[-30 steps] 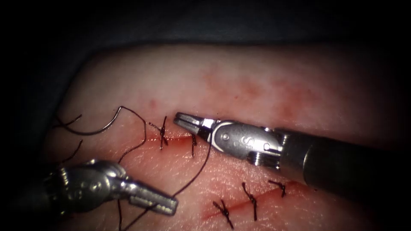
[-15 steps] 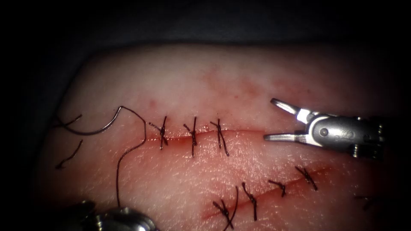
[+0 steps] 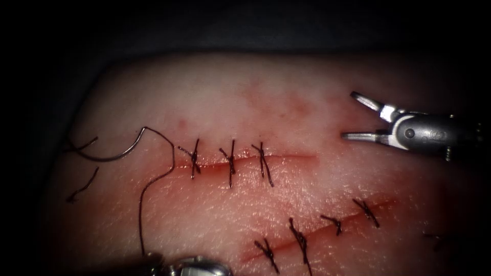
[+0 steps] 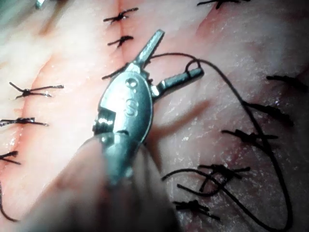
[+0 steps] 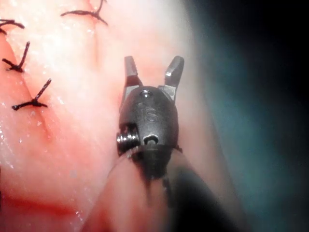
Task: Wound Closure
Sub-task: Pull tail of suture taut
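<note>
We see the right tool (image 3: 348,115) off to the right of the upper cut (image 3: 286,157), hovering over bare tissue (image 3: 230,97) with its jaws spread wide and nothing between them. In the right wrist view the same tool (image 5: 153,65) stands open above the pale surface, touching no thread.

The left tool (image 4: 176,55) has its jaws apart too. In its wrist view the thread (image 4: 270,159) runs past one jaw and curls in a small loop just beside that tip — we cannot tell whether it is caught on the jaw or merely draped, but it is not pinched. In the endoscope view only the body of this tool (image 3: 197,266) peeks in at the lower edge.

The needle (image 3: 115,153) lies loose on the tissue, left of the cut, flat on its side and not in the flesh; neither tool holds it. Its thread (image 3: 153,181) leads from the needle's end down toward the left tool. We judge it is parked there to keep it clear of the stitch line.

Three dark stitches (image 3: 231,162) cross the upper cut, and its right end lies open, unstitched. A second cut (image 3: 327,230) lower right carries its own stitches, and two cut ends (image 3: 82,186) lie at far left.
</note>
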{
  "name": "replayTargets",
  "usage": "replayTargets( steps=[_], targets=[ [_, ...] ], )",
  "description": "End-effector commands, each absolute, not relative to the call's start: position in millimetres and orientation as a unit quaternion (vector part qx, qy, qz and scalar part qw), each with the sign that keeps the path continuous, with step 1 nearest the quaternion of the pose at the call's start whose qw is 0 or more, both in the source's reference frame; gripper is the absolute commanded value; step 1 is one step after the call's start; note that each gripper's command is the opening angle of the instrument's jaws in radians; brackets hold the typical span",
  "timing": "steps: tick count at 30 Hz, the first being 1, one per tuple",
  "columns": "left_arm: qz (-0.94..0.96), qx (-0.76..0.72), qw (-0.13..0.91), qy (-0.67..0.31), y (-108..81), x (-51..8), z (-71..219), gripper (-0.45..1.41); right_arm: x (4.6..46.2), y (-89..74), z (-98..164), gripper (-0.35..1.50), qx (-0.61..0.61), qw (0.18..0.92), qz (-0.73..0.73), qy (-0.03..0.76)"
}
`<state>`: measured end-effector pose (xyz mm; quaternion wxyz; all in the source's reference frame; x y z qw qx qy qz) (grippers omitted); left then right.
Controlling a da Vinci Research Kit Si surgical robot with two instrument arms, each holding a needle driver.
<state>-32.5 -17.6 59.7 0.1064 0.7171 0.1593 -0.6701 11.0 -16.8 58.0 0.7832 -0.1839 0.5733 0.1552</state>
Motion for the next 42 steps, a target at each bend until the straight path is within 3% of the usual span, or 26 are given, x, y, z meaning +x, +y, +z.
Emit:
replayTargets(
  steps=[1, 2, 4, 9, 11, 16, 27, 31, 42],
  targets=[
    [-0.695, 0.695, 0.095, 0.157, -16.8, -31.7, 60.8, 1.15, 12.7, -16.3, 58.5, 1.41, -0.187, 0.782, 0.154, 0.574],
    [-0.704, 0.687, 0.093, 0.155, -16.5, -31.1, 61.1, 1.28, 12.8, -16.4, 58.6, 1.43, -0.188, 0.782, 0.155, 0.573],
    [-0.734, 0.66, 0.077, 0.141, -15.3, -29.8, 61.6, 1.36, 13.1, -16.5, 58.9, 1.43, -0.189, 0.783, 0.155, 0.573],
    [-0.805, 0.587, 0.025, 0.088, -11.2, -27.4, 62.6, 1.36, 13.8, -17.1, 59.5, 1.45, -0.194, 0.782, 0.153, 0.572],
    [-0.828, 0.557, 0.012, 0.059, -8.2, -26.6, 63.6, 0.76, 13.9, -17.3, 59.8, 1.45, -0.196, 0.782, 0.153, 0.572],
    [-0.859, 0.511, -0.014, 0.033, -6.0, -26.8, 66.2, 0.24, 13.9, -17.7, 59.9, 1.45, -0.195, 0.783, 0.15, 0.571],
    [-0.87, 0.493, 0.006, -0.013, -7.4, -31.9, 67.4, 0.16, 14.1, -17.9, 60.1, 1.43, -0.198, 0.783, 0.147, 0.571],
    [-0.88, 0.472, 0.027, -0.048, -7.5, -34.4, 67.9, 0.26, 14.3, -18.2, 60.2, 1.43, -0.2, 0.783, 0.146, 0.571],
    [-0.894, 0.433, 0.072, -0.089, -6.8, -35.5, 68.0, 0.21, 14.8, -18.7, 60.3, 1.43, -0.203, 0.782, 0.145, 0.571]
  ],
)
